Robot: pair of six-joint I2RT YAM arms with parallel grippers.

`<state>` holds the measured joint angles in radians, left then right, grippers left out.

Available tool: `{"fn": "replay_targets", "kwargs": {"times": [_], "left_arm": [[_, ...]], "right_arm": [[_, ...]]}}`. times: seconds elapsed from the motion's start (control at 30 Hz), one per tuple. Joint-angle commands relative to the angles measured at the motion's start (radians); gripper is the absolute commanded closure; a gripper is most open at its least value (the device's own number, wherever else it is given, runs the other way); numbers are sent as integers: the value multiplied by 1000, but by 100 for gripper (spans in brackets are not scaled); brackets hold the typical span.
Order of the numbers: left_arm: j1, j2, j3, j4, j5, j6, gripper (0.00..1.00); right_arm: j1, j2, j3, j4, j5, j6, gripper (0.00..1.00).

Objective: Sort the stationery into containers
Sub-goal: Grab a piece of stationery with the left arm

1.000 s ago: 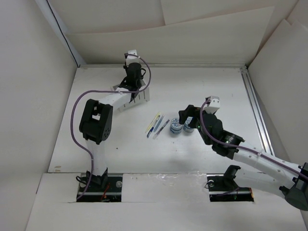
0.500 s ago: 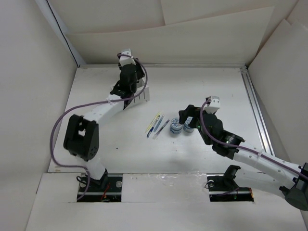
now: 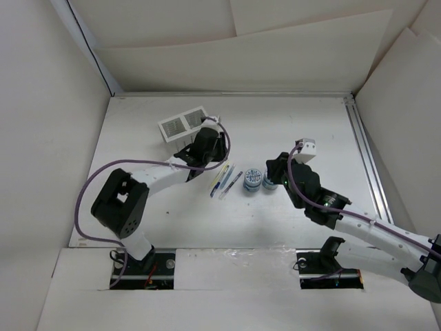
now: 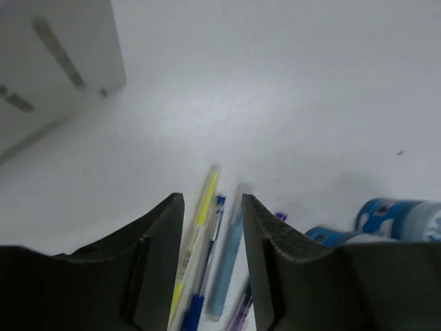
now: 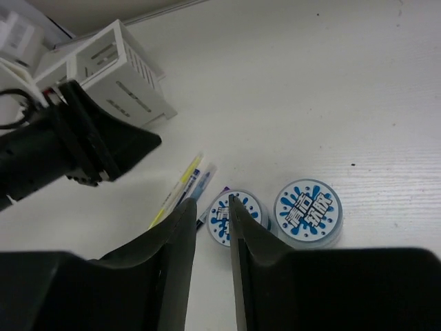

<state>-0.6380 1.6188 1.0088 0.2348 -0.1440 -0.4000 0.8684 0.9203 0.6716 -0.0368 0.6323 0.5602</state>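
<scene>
Left hand (image 4: pixel 212 200) just swung off the organizer (image 3: pixel 182 125): a second ago it was parked over it near the far-left corner of the table (image 3: pixel 324 124), now it's down over the pens (image 3: pixel 224 181) near the table's middle. The organizer is uncovered again, toward the far-left corner and apart from my arm; can't tell from above whether anything is inside. Left hand is open and holds nothing. Wrist view shows the yellow-green pen (image 4: pixel 200 224) and a blue one lined up in the gap between the fingers (image 4: pixel 157 255), flat on the table. Right hand (image 5: pixel 213 201) hasn't moved, and both rolls (image 5: pixel 306 212) still show from above, side by side just right of the pens. Its fingers are nearly together with a narrow gap, empty, hovering by the right roll. My read: nothing sorted yet, left is set up for a pen pick. Risk: the pens lie bunched and touching, so closing may catch two
</scene>
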Motion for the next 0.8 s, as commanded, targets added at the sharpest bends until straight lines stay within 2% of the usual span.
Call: {"fn": "replay_targets", "kwargs": {"times": [0.0, 0.07, 0.1, 0.23, 0.33, 0.47, 0.5, 0.57, 0.77], "left_arm": [[11, 16, -19, -35, 61, -17, 63], [11, 51, -7, -35, 95, -17, 60], [-5, 64, 19, -49, 95, -4, 58], [-41, 122, 50, -101, 47, 18, 58], [-42, 135, 50, -101, 34, 18, 58], [-42, 158, 50, -101, -15, 18, 68], [-42, 170, 60, -101, -16, 18, 74], [-42, 184, 73, -101, -29, 18, 77], [-42, 230, 108, -101, -54, 27, 77]], "right_arm": [[-9, -17, 5, 43, 24, -3, 70], [-9, -17, 5, 43, 24, -3, 69], [-9, -17, 5, 43, 24, -3, 61], [-29, -17, 5, 43, 14, -3, 46], [-29, -17, 5, 43, 1, -3, 45], [-29, -8, 5, 43, -20, -3, 45], [-29, 3, 5, 43, -20, -3, 45], [-29, 3, 5, 43, -20, -3, 45], [-29, 3, 14, 43, -40, -3, 45]]}}
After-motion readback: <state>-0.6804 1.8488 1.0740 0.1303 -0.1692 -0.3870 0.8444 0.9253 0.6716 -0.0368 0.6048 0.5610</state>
